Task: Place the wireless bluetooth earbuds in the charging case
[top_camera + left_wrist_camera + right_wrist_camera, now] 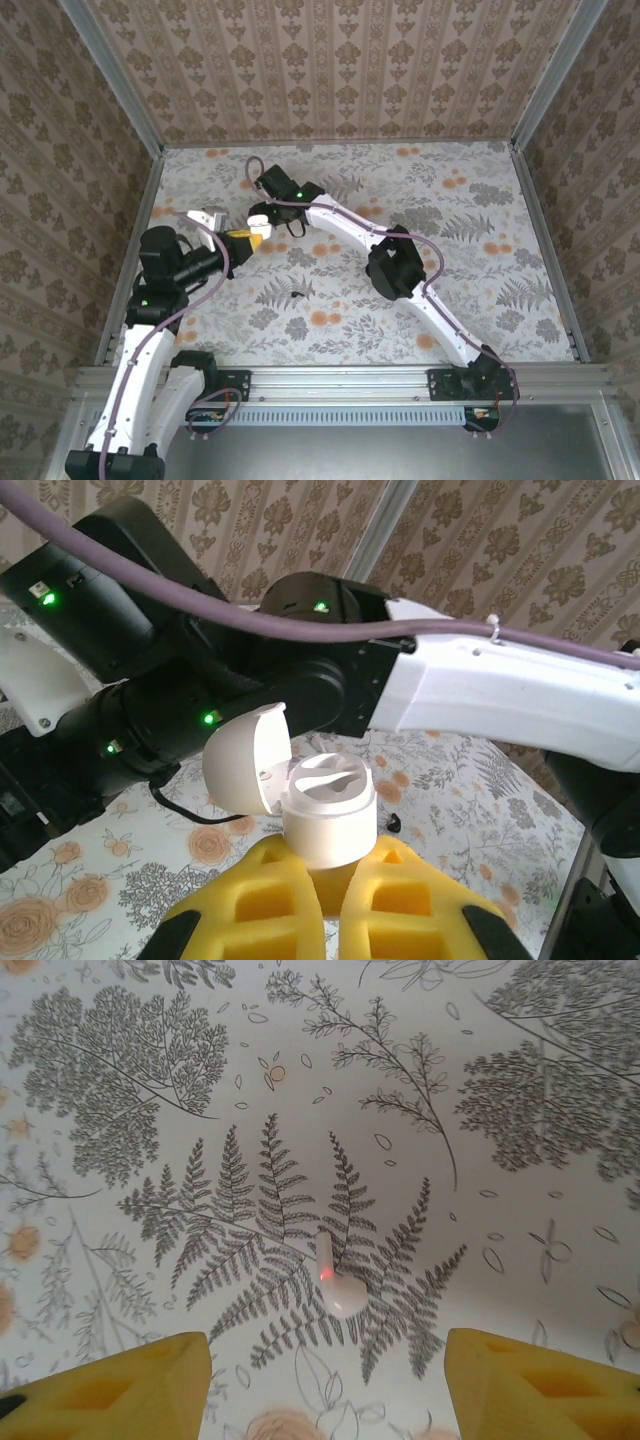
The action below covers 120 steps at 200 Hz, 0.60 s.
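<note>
1. The left jaws clamped the charging case, lid open, above the worktop.
2. The right jaws stood wide and empty; one earbud lay centred between them, stem crosswise to their closing line.

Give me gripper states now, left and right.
Left gripper: closed on the charging case, lid open.
Right gripper: open, empty, over a white earbud.

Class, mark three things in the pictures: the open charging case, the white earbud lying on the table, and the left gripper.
charging case [330, 815]: left wrist view, on its slotted top face.
white earbud [338, 1285]: right wrist view, where stem meets head.
left gripper [330, 870]: left wrist view, midway between the yellow jaws.
</note>
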Available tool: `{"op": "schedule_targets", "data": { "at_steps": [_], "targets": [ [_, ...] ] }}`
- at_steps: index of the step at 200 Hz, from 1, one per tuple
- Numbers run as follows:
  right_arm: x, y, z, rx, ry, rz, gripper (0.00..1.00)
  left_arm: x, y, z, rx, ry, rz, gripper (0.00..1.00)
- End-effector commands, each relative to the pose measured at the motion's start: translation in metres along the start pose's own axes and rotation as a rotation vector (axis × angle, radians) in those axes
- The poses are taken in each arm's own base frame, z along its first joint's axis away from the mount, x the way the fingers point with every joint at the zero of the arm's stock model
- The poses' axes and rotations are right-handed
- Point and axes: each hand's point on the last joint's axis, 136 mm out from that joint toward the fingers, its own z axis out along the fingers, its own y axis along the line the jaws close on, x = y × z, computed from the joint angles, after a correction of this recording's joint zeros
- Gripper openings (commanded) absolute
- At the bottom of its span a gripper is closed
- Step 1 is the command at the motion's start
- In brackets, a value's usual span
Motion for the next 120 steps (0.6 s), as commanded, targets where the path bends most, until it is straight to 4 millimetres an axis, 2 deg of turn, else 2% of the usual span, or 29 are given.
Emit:
{"op": "schedule_targets", "data": {
  "at_steps": [1, 23, 60, 94, 120],
  "targets": [
    [-0.016, 0.008, 0.008, -0.012, -0.077, -0.043, 0.60, -0.002, -0.001, -0.002, 0.015, -0.016, 0.017, 0.00],
    [-0.023, 0.010, 0.017, -0.037, -0.115, -0.043, 0.58, -0.002, 0.001, -0.002, 0.014, -0.015, 0.009, 0.00],
    [-0.014, 0.019, 0.037, -0.110, -0.103, -0.034, 0.58, -0.002, 0.003, -0.001, 0.019, -0.026, 0.001, 0.00],
    [-0.017, 0.018, 0.039, -0.116, -0.105, -0.002, 0.57, -0.002, 0.004, -0.001, 0.030, -0.044, -0.009, 0.00],
    [-0.007, 0.016, 0.043, -0.111, -0.072, 0.006, 0.58, -0.003, 0.004, -0.003, 0.029, -0.051, -0.012, 0.00]
  ]
}}
